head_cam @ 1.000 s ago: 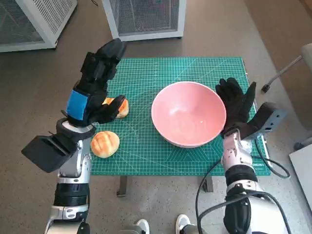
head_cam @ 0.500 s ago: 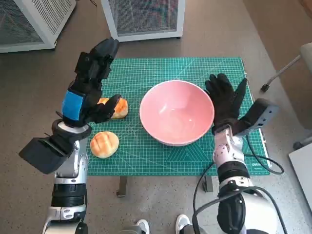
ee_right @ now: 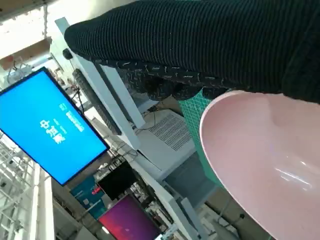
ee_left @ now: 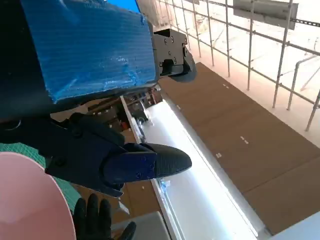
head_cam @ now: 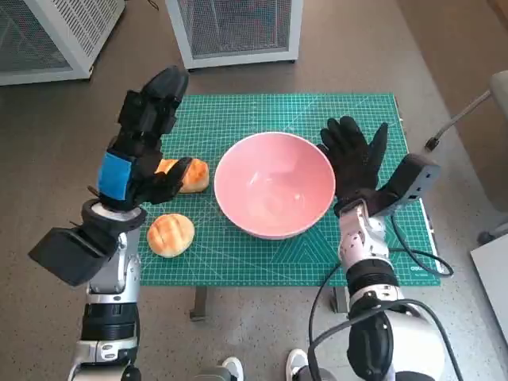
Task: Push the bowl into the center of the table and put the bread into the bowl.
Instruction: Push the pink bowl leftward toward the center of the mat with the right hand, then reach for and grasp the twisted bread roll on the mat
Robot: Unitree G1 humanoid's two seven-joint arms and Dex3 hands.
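Bowl (head_cam: 275,184), pink, sits near mid-desk on green mat (head_cam: 238,119); looks rigid, smooth, prob. slides easily w/ a flat push at its rim. Right robot hand (head_cam: 353,156) is spread open against bowl's side, gripping nothing. Left robot hand (head_cam: 143,139) hangs open above two bread rolls (head_cam: 171,234), which look soft, light; best cupped gently round the sides.

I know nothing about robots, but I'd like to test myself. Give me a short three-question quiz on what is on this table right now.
1. True or false: the pink bowl already has bread in it.
2. Which hand is against the bowl's side? A) the left hand B) the right hand C) neither
3. Fill in: the two bread rolls lie on the green ____ beside the bowl.

Key
1. False. The bowl is empty; one bread roll lies near the table's front edge, and the other roll lies farther back, partly hidden by the left hand.
2. B. The gloved right hand is flat against the bowl's outer wall; the left hand is raised above the rolls and holds nothing.
3. Mat.
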